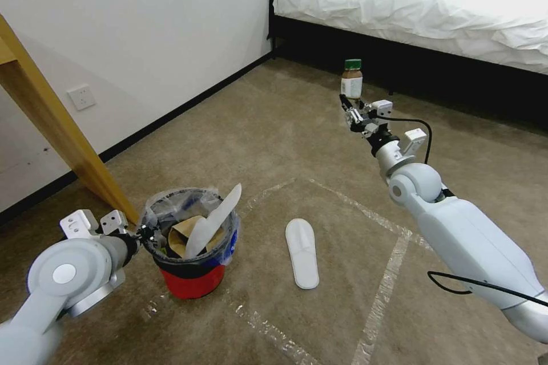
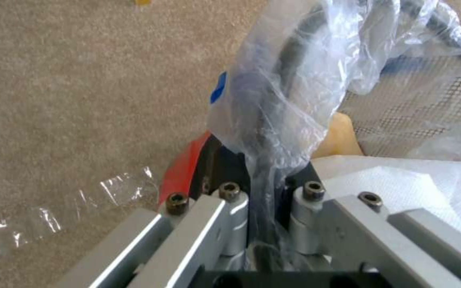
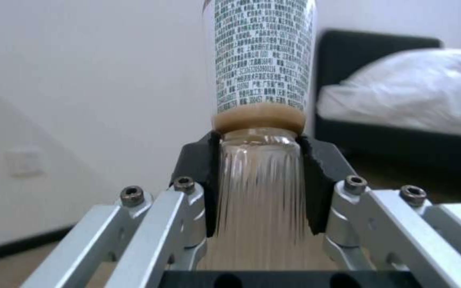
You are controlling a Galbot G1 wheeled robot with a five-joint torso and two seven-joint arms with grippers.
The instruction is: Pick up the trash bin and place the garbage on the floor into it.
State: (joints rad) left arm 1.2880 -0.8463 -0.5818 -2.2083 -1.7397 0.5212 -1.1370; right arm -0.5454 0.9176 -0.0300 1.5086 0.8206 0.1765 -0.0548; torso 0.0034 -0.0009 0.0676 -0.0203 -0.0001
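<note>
Left gripper [image 1: 140, 234] is pinched on the near rim of the bin [image 1: 192, 282], bag liner caught between the pads. Likely reason: a rim hold keeps the mouth facing up and lets the bin travel with the arm. Cannot tell from the head view whether the bin is resting on the floor [image 1: 240, 125] or lifted just clear of it. Bin sits low at the robot's left front, already holding a brown paper bag [image 1: 181, 234] and one slipper [image 1: 214, 222] standing out past the rim.

Right gripper [image 1: 349, 109] is raised out ahead, well clear of the floor, clamped on the bottom end of a bottle [image 1: 351, 78], green cap up. The bottle is held upright and far from the bin; my reading is a carry position, drop not yet made.

Second slipper [image 1: 302, 254] lies flat on the floor, near the bin to its right, inside the tape lines [image 1: 394, 256].

Left wrist view adds: liner [image 2: 289, 80] and dark rim run straight between the pads [image 2: 217, 160], red wall [image 2: 185, 168] just outside.

Right wrist view adds: black pads [image 3: 201, 168] press both sides of the ribbed clear base of the bottle [image 3: 262, 60], below its printed label.
</note>
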